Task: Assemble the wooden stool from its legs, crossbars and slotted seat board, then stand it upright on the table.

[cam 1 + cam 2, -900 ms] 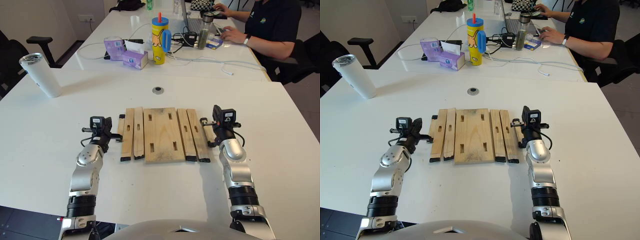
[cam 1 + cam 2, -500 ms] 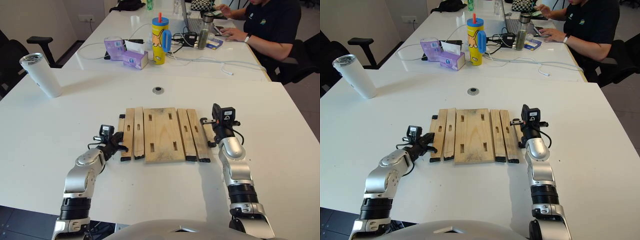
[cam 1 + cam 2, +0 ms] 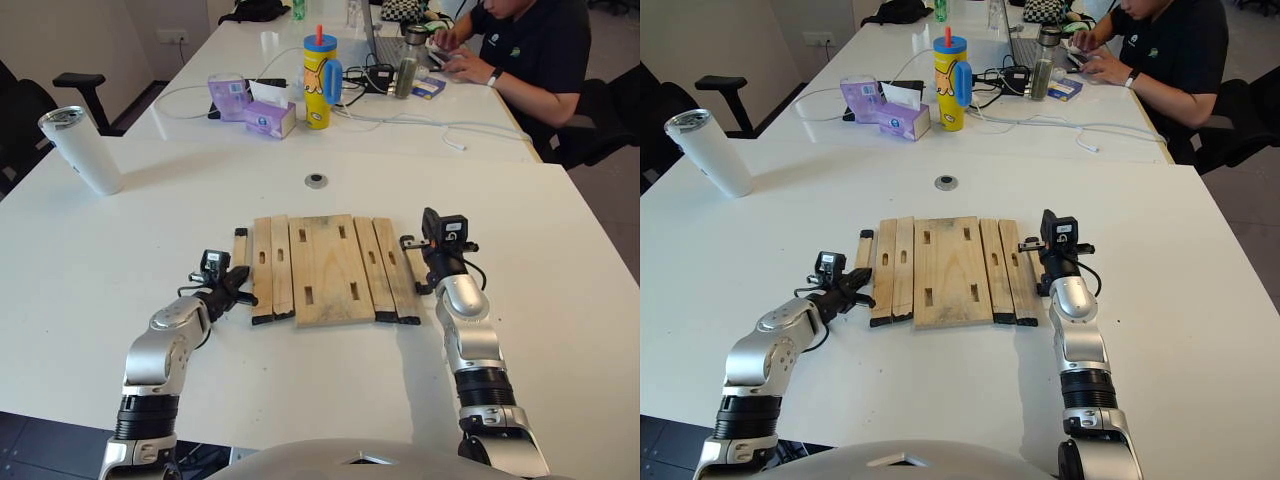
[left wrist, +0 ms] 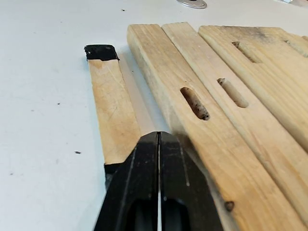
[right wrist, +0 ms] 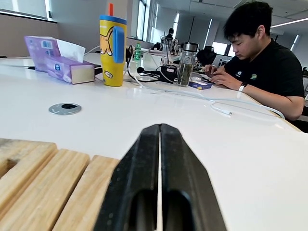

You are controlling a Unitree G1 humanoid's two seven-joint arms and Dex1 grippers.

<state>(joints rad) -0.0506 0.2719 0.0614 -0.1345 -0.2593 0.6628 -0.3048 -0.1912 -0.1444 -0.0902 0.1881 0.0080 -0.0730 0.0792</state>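
The wooden parts lie flat in a row at mid-table. The wide slotted seat board [image 3: 330, 268] has two slotted legs [image 3: 272, 270] to its left and two more planks [image 3: 388, 268] to its right. A thin black-tipped crossbar [image 4: 109, 106] lies apart at the far left. My left gripper [image 4: 159, 137] is shut, its tip at the crossbar's near end beside the outer leg [image 4: 192, 103]. My right gripper [image 5: 160, 129] is shut and holds nothing. It sits low by the far end of the rightmost plank [image 5: 57, 192], pointing away across the table.
A white tumbler [image 3: 82, 150] stands at the far left and a metal cable grommet [image 3: 316, 180] sits beyond the boards. On the table behind are a yellow cup [image 3: 320, 80], tissue boxes [image 3: 270, 118] and cables. Bare tabletop lies on both sides and in front.
My left gripper came back toward me and in to the row's near left corner. The two left legs and the seat board slid a little right, leaving the thin crossbar apart. The right arm stayed still.
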